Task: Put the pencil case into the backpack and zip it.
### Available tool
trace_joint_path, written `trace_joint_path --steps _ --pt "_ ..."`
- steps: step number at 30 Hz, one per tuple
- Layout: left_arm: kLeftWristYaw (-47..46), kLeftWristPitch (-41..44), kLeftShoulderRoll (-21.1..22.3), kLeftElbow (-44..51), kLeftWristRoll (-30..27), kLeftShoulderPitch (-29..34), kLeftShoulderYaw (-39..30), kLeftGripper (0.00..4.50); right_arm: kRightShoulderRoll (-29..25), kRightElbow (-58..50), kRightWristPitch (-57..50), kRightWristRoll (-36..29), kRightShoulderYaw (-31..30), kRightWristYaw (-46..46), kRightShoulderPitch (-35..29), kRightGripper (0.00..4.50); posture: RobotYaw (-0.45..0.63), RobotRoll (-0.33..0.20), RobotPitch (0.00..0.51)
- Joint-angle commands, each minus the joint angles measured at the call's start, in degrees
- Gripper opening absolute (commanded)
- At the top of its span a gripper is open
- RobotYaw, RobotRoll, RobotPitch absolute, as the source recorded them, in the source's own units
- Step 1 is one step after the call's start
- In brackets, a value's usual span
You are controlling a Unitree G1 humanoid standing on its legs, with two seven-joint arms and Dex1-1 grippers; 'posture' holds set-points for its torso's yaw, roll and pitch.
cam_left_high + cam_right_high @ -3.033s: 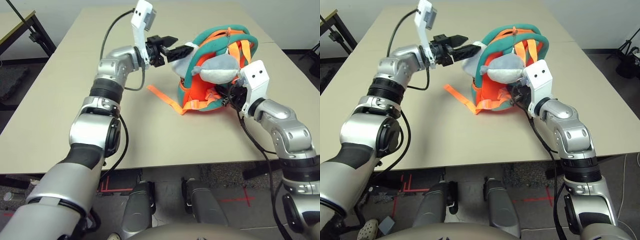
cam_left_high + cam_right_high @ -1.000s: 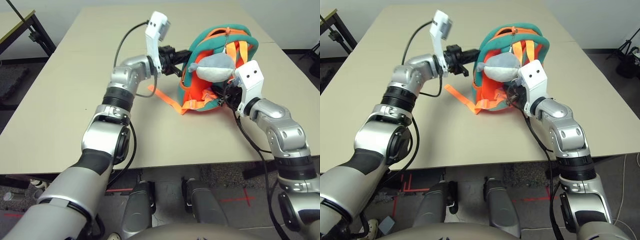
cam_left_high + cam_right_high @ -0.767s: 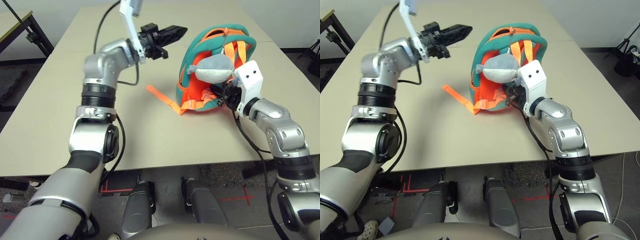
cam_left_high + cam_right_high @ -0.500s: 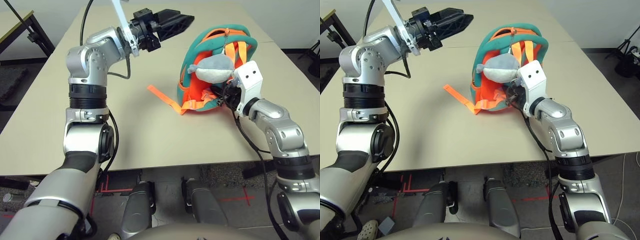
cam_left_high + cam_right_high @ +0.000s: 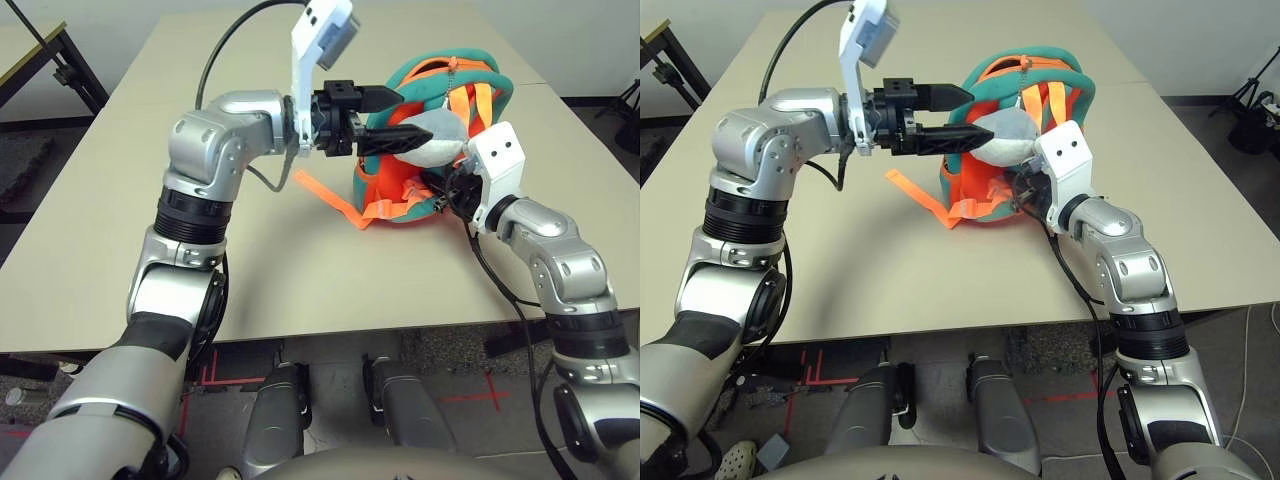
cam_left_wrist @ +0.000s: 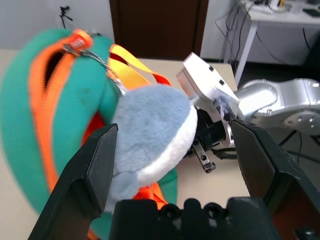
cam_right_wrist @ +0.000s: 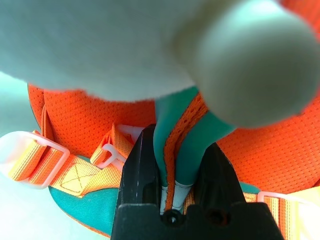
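Head views: one backpack (image 5: 425, 140) stands on the beige counter (image 5: 120, 200), toward its far right part. One grey-and-white plush shark (image 5: 432, 135) hangs in front of it, and one loose orange strap (image 5: 325, 193) trails from it across the counter toward the left edge. The backpack has an orange body with thick teal trim and orange straps over its top. No pencil case shows anywhere. The left pincer (image 5: 395, 118) is held off the counter with its two black fingers parted, their tips at the shark. The right pincer (image 5: 1025, 195) is at the backpack's lower right side.

Left wrist view: the left pincer is wide open, holding nothing; the shark sits between its fingers (image 6: 92, 170), against the left one.

Right wrist view: the right pincer (image 7: 175, 170) is closed, gripping a fold of teal and orange edging of the backpack (image 7: 90, 120).
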State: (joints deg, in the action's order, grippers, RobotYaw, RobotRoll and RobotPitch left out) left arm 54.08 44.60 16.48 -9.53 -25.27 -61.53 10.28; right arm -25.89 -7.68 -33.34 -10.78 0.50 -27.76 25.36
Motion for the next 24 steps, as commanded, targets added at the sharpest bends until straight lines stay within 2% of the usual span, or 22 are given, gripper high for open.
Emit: trace_joint_path --steps 1,7,11,14,21,24 --pt "-0.54 -2.75 -1.14 -4.28 3.28 0.05 2.43 4.50 0.68 1.50 -1.43 0.34 -1.92 -0.31 -1.07 0.68 -0.16 0.000 0.127" --pt "-1.53 -7.50 -2.31 -11.37 8.98 -1.79 4.64 4.50 1.06 1.25 -1.50 0.47 -1.99 -0.28 -1.15 0.68 -0.16 0.000 0.127" --pt "-0.92 -8.95 -3.05 -13.21 10.36 -1.99 4.82 4.50 1.01 1.30 -1.35 0.54 -1.78 -0.33 -1.33 0.68 -0.17 0.000 0.123" --pt "-1.17 -10.01 -3.57 -14.33 11.38 -2.09 4.67 3.88 1.01 1.37 -1.24 0.59 -1.68 -0.29 -1.39 0.68 -0.17 0.000 0.121" --pt "-0.93 -10.23 -4.05 -14.42 12.05 -1.99 4.21 1.21 1.08 1.62 -1.00 0.64 -1.75 -0.34 -1.23 0.68 -0.16 0.000 0.115" --pt "-1.14 -10.16 -3.90 -14.11 12.19 -1.95 3.97 0.37 1.06 1.82 -0.91 0.67 -1.82 -0.46 -1.02 0.68 -0.16 0.000 0.115"
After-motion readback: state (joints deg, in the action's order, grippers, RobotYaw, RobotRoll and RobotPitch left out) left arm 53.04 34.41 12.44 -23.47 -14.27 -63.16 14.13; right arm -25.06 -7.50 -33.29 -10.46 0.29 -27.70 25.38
